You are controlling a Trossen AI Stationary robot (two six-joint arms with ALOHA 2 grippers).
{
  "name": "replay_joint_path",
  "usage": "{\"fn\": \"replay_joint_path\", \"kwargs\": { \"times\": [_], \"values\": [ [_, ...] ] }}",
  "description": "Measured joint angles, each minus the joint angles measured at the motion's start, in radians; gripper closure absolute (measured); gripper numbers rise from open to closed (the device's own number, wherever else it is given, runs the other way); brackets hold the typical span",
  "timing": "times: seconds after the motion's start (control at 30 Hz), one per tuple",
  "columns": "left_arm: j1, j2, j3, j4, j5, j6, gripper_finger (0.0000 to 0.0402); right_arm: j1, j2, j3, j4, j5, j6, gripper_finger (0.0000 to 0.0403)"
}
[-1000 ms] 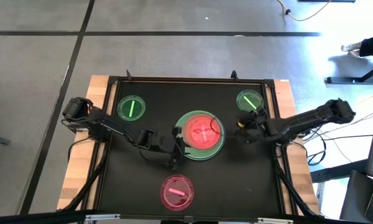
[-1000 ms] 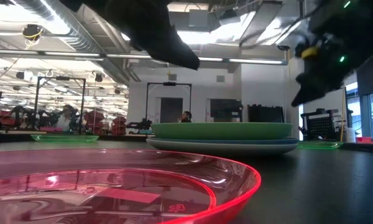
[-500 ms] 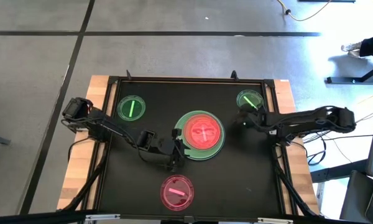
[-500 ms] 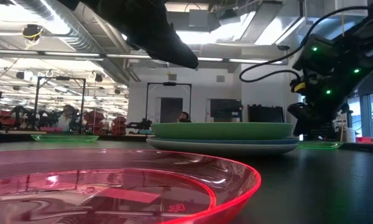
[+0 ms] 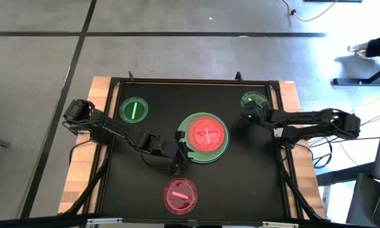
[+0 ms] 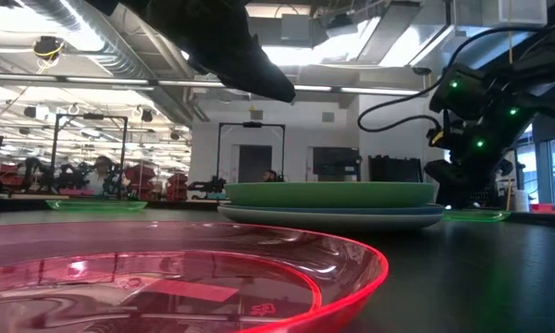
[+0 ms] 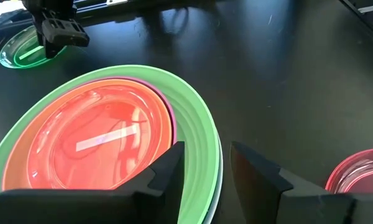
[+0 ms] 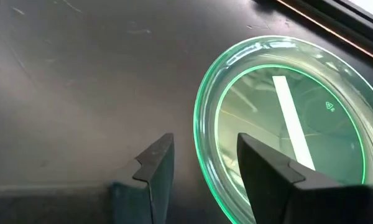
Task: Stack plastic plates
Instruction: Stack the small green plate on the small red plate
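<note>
A stack of plates (image 5: 206,137) sits mid-table: a large green plate (image 7: 196,115) on a pale blue one (image 6: 333,215), with a purple sliver and an orange-red plate (image 7: 93,143) on top. My left gripper (image 5: 181,144) (image 7: 205,168) hovers open over the stack's near-left rim. Three small translucent plates lie flat on the table: green at far left (image 5: 133,109), green at far right (image 5: 254,101) (image 8: 286,124), pink-red at the near edge (image 5: 180,195). My right gripper (image 5: 246,115) (image 8: 202,162) is open and low, its fingers either side of the far-right green plate's rim.
The black table top (image 5: 145,190) has a raised frame (image 5: 193,80) along its edges, with wooden boards (image 5: 82,171) outside it. Bare black surface lies between the stack and the small plates. The near pink-red plate (image 6: 166,277) fills the low view's foreground.
My right gripper has moved toward the table's far edge and down, from beside the stack's right side to the rim of the far-right small green plate; its arm has sunk lower. No plate has moved.
</note>
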Motion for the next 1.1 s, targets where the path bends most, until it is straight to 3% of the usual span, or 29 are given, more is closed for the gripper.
{"fn": "replay_joint_path", "kwargs": {
  "times": [0.27, 0.67, 0.9, 1.1],
  "values": [
    [0.0, 0.0, 0.0, 0.0, 0.0, 0.0, 0.0279, 0.001, 0.105, 0.0, 0.045, 0.029, -0.011, 0.025],
    [0.0, 0.0, 0.0, 0.0, 0.0, 0.0, 0.0279, 0.002, 0.174, 0.001, 0.089, 0.066, -0.056, 0.0394],
    [0.0, 0.0, 0.0, 0.0, 0.0, 0.0, 0.0279, 0.024, 0.15, 0.011, 0.111, 0.025, -0.127, 0.0393],
    [0.0, 0.0, 0.0, 0.0, -0.001, 0.0, 0.0279, 0.186, 0.078, 0.073, 0.105, 0.043, -0.161, 0.0399]
  ]
}}
